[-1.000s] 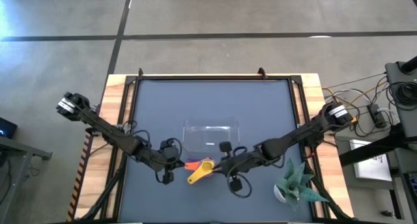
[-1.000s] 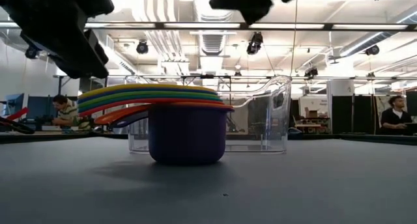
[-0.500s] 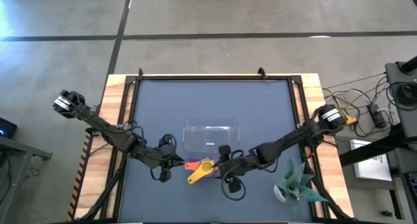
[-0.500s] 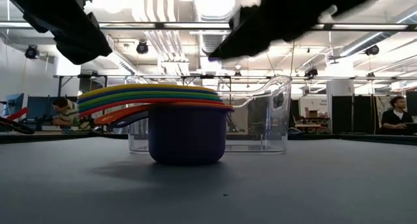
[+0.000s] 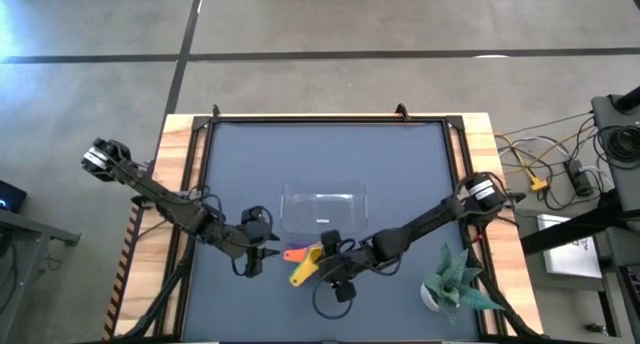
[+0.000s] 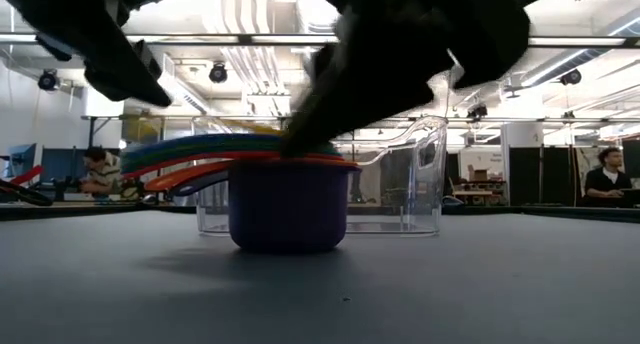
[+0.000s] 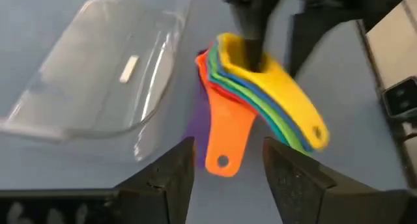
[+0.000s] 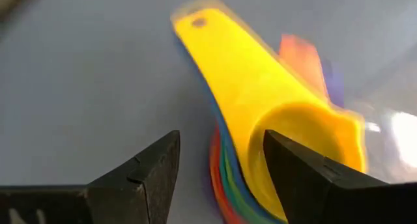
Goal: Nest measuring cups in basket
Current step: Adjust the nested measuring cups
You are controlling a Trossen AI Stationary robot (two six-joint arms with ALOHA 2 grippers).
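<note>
The measuring cups (image 5: 305,262) stand nested in one stack on the table, just on the near side of the clear basket (image 5: 323,199). The purple cup (image 6: 288,204) is at the bottom and the yellow cup (image 7: 273,81) on top. Their handles fan out toward the near left. My right gripper (image 8: 221,142) is open and low over the stack, one finger on each side of the yellow cup's bowl wall. My left gripper (image 7: 225,149) is open to the left of the stack. It stands short of the orange handle (image 7: 225,142) and well above the table. My right gripper slants down from the table's right, with one finger (image 7: 251,35) in the yellow cup's bowl (image 8: 306,136) and the other outside it. Whether either finger touches the cup I cannot tell. The stack stands on the table.
A potted green plant (image 5: 455,284) stands at the near right of the table. The basket (image 7: 98,74) lies with nothing in it. Wooden rails (image 5: 180,184) edge the table's left and right sides. Beyond the table, people show in the room.
My right gripper has come down and toward the table's left, from above the cup stack onto its top. The stack has stayed where it was.
</note>
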